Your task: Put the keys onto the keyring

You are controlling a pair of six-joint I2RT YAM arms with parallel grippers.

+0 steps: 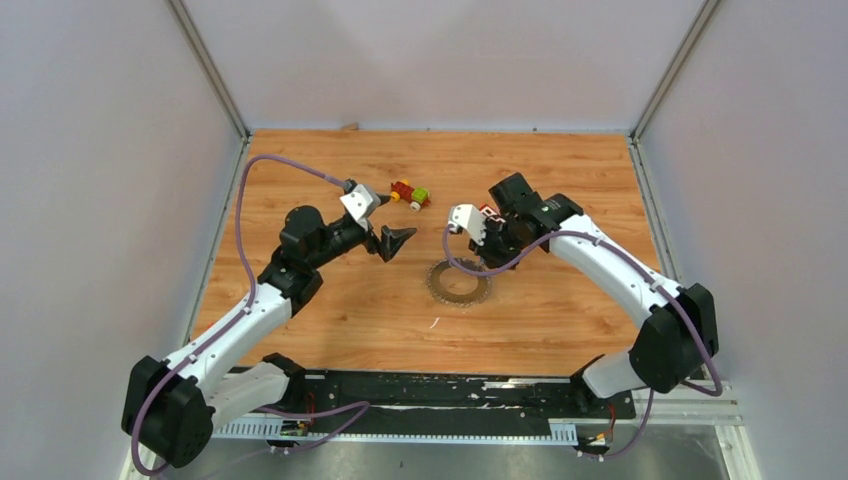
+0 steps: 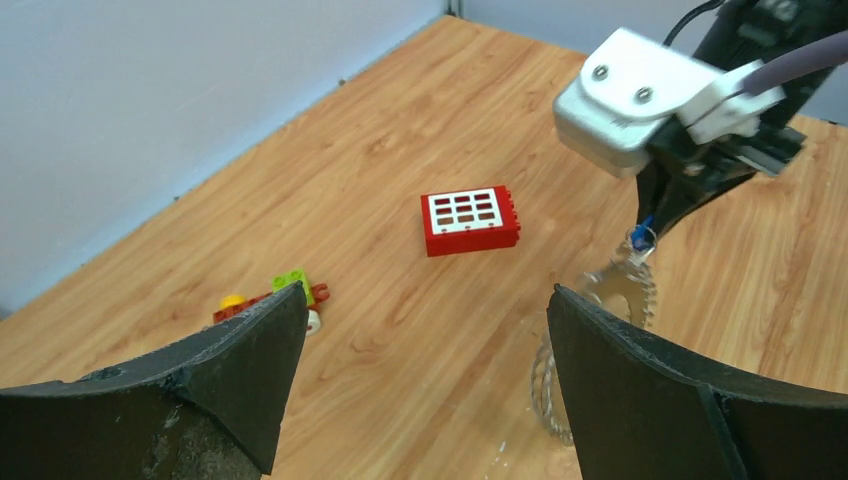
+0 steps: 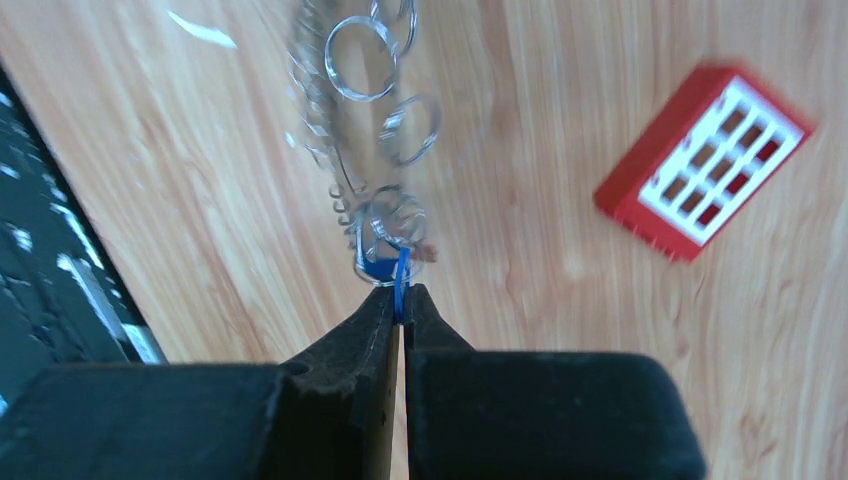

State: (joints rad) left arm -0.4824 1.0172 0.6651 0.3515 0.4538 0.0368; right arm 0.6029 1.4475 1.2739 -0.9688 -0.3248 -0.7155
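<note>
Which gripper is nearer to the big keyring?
Right. The right gripper is shut on a small blue piece at the edge of the keyring. The left gripper hangs open off to its left, not touching it.

Keyring (image 1: 459, 283) noted as silver-grey with a toothed fringe. Blue piece (image 3: 385, 268) seen as bright blue. Block (image 2: 470, 221) recorded red, its white face gridded with red squares. Toy (image 1: 410, 194) is red, yellow and green. Table (image 1: 560, 320) is orange-brown and wood-grained. Cable (image 2: 800, 62) is purple.
</note>
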